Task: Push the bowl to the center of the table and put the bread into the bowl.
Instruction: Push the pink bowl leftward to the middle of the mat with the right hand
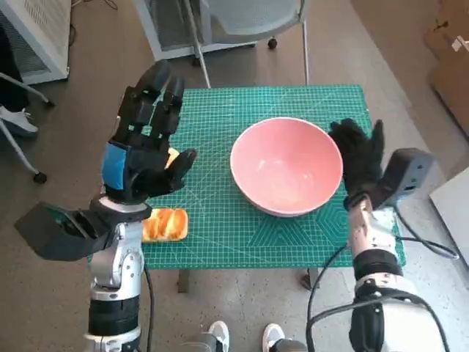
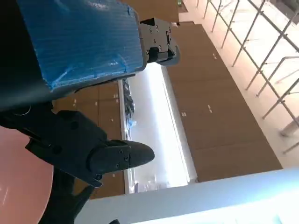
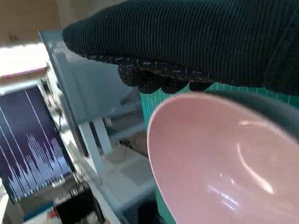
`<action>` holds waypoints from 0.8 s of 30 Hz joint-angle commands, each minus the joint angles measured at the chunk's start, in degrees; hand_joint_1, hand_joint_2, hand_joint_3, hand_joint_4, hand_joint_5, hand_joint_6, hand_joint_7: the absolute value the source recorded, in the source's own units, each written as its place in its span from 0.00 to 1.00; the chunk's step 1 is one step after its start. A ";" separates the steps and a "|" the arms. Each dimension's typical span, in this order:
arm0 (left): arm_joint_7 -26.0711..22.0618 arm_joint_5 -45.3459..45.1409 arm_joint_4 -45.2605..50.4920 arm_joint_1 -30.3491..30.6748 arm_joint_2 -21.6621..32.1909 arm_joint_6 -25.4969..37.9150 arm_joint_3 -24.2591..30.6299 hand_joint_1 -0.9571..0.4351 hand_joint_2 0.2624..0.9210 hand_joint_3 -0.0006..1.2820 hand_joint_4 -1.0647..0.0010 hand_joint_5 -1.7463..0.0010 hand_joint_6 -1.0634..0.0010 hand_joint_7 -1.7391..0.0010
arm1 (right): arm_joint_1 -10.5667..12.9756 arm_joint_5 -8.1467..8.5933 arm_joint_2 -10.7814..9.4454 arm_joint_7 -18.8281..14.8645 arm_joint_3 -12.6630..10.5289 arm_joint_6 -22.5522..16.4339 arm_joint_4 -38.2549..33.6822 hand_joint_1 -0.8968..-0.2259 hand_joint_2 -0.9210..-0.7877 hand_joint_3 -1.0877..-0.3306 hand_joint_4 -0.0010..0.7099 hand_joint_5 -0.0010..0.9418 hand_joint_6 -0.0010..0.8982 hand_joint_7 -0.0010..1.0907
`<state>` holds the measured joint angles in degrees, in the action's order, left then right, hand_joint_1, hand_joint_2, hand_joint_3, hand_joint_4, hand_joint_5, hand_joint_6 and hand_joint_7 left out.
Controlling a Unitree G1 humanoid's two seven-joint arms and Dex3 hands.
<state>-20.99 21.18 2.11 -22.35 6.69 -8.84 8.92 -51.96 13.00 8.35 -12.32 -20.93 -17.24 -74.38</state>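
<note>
The pink bowl (image 1: 286, 166) sits empty a little right of the middle of the green mat (image 1: 220, 235). The right hand (image 1: 360, 155) rests flat against its right rim, fingers spread, holding nothing. The left hand (image 1: 145, 143) hovers raised with fingers wide apart above the bread (image 1: 165, 224), which lies near the mat's left front edge.

Head view: looks steeply down from above onto the table (image 1: 220, 242), wide angle, floor visible round all its edges. Left wrist view: sits close behind the left hand (image 2: 79, 93), facing outward and up, probably at wall and ceiling; a pink sliver of the bowl (image 2: 18, 186) shows. Right wrist view: close behind the right hand (image 3: 196, 42), facing across the bowl's inside. All three share the bowl.
</note>
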 commanded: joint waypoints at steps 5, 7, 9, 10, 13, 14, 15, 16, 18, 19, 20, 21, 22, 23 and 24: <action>0.27 0.16 1.78 1.21 0.88 0.09 0.45 0.48 0.67 0.37 0.97 0.99 1.00 0.71 | -1.22 -0.70 -1.76 0.66 0.66 1.23 -0.16 0.58 0.00 0.35 0.35 0.02 0.39 0.04; 0.29 0.17 1.81 1.23 0.89 0.11 0.44 0.48 0.67 0.37 0.97 0.99 1.00 0.71 | -1.23 -0.67 -1.76 0.67 0.69 1.22 -0.18 0.58 0.00 0.35 0.35 0.01 0.38 0.03; 0.69 -0.36 2.33 1.91 1.25 -0.10 0.74 0.48 0.69 0.35 0.96 0.99 1.00 0.71 | -2.50 -0.69 -3.14 0.79 1.00 1.35 -0.08 0.59 0.00 0.34 0.35 0.01 0.38 0.03; 0.84 -0.55 2.50 2.14 1.37 -0.17 0.83 0.47 0.70 0.34 0.96 0.99 1.00 0.71 | -2.93 -0.71 -3.61 0.86 1.11 1.41 -0.05 0.59 0.00 0.34 0.35 0.01 0.38 0.03; 1.07 -0.76 2.76 2.48 1.51 -0.24 0.86 0.47 0.73 0.31 0.96 0.99 1.00 0.72 | -3.45 -0.70 -4.16 1.07 1.21 1.69 -0.05 0.58 0.00 0.33 0.34 0.01 0.38 0.03; 1.13 -0.77 2.80 2.54 1.56 -0.26 0.83 0.46 0.74 0.30 0.96 0.99 1.00 0.72 | -3.52 -0.70 -4.23 1.11 1.22 1.75 -0.06 0.58 0.00 0.33 0.34 0.01 0.38 0.03; 1.18 -0.76 2.82 2.57 1.59 -0.27 0.81 0.46 0.75 0.30 0.96 0.99 1.00 0.72 | -3.57 -0.70 -4.27 1.14 1.22 1.79 -0.07 0.58 0.00 0.32 0.34 0.01 0.38 0.03; 1.21 -0.75 2.83 2.58 1.61 -0.27 0.78 0.46 0.75 0.29 0.96 0.99 1.00 0.72 | -3.57 -0.70 -4.27 1.15 1.22 1.79 -0.07 0.58 0.00 0.32 0.34 0.01 0.38 0.03; 1.44 -1.15 2.98 3.08 1.68 -0.58 0.81 0.46 0.77 0.27 0.96 0.99 1.00 0.73 | -4.06 -0.93 -4.46 1.04 1.58 2.17 0.11 0.58 0.00 0.32 0.34 0.01 0.37 0.03; 1.55 -1.31 3.06 3.28 1.71 -0.69 0.80 0.46 0.78 0.26 0.95 0.99 1.00 0.73 | -4.19 -1.03 -4.45 0.97 1.73 2.24 0.21 0.59 0.00 0.32 0.35 0.01 0.37 0.03; 1.65 -1.41 3.17 3.50 1.72 -0.76 0.81 0.46 0.79 0.26 0.95 0.99 1.00 0.73 | -4.22 -1.11 -4.16 0.71 1.84 2.18 0.32 0.59 0.00 0.32 0.35 0.01 0.37 0.03; 1.72 -1.44 3.33 3.66 1.73 -0.77 0.79 0.46 0.79 0.25 0.95 0.99 1.00 0.73 | -4.18 -1.14 -3.94 0.53 1.89 2.09 0.40 0.60 0.00 0.32 0.35 0.01 0.37 0.03; 1.78 -1.44 3.44 3.77 1.75 -0.76 0.77 0.46 0.80 0.25 0.95 0.99 1.00 0.73 | -4.14 -1.15 -3.81 0.42 1.91 2.05 0.45 0.61 0.00 0.33 0.35 0.01 0.37 0.03; 1.83 -1.44 3.52 3.83 1.77 -0.75 0.75 0.46 0.80 0.24 0.95 0.99 1.00 0.73 | -4.12 -1.16 -3.75 0.37 1.91 2.03 0.48 0.61 0.00 0.33 0.35 0.01 0.37 0.03; 1.87 -1.43 3.56 3.86 1.79 -0.74 0.72 0.46 0.80 0.24 0.95 0.99 1.00 0.73 | -4.12 -1.19 -3.75 0.37 1.90 2.04 0.49 0.61 0.00 0.33 0.36 0.01 0.37 0.03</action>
<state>-19.34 20.24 4.36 -19.14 8.24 -8.85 9.54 -56.40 12.16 4.40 -11.95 -19.18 -16.27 -73.78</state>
